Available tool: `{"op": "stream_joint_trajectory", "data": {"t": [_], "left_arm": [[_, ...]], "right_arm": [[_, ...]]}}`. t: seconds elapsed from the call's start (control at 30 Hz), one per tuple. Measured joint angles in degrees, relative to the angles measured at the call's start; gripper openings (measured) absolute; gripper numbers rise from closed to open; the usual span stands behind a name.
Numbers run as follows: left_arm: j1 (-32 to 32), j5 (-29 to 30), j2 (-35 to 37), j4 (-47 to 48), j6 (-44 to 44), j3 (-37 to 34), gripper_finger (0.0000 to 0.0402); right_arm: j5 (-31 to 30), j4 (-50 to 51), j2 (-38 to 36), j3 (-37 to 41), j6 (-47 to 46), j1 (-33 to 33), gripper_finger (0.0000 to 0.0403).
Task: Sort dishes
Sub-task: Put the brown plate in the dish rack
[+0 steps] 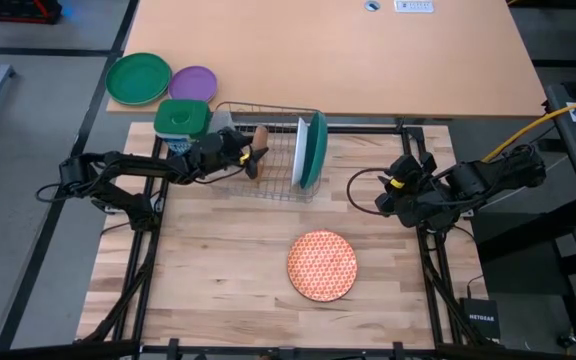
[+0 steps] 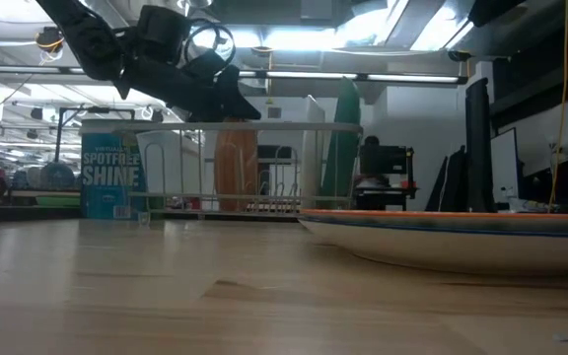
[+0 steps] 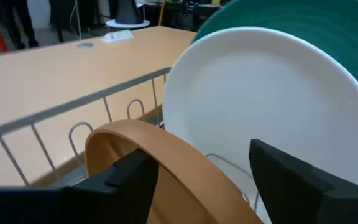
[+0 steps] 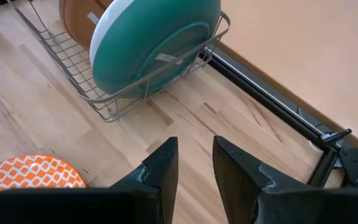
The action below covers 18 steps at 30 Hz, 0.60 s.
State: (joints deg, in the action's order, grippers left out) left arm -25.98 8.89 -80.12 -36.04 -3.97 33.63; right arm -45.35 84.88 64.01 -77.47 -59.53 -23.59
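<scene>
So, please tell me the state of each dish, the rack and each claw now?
Brown round plate: upright in rack.
White round plate: upright in rack.
Teal round plate: upright in rack.
Orange patterned plate: flat on table.
Wire dish rack: holds three plates.
Left claw: open around brown plate.
Right claw: open, empty.

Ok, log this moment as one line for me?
left gripper: open around brown plate in rack | right gripper: idle, apart from rack | racked: brown, white plate, teal plate | orange plate: on table

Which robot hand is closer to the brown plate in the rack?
The left one. The left gripper is right at the brown plate, open with a finger on each side of its rim. The right gripper waits past the other end of the rack.
</scene>
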Motion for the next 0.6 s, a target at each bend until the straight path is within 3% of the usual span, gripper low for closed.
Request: {"op": "stream_joint_trajectory", "data": {"t": [0.13,0.33,0.6], "left_arm": [[0.1,-0.4,0.0,0.0,4.3,0.0,0.0239],[0.1,0.8,0.0,-0.1,2.0,0.0,0.0240],[0.0,9.4,0.0,0.6,-5.1,0.0,0.0240]], "right_arm": [[0.0,0.0,0.0,0.0,0.0,0.0,0.0104],[0.0,0.0,0.0,0.0,0.0,0.0,0.0104],[0.0,0.1,0.0,0.0,0.0,0.0,0.0104]]}}
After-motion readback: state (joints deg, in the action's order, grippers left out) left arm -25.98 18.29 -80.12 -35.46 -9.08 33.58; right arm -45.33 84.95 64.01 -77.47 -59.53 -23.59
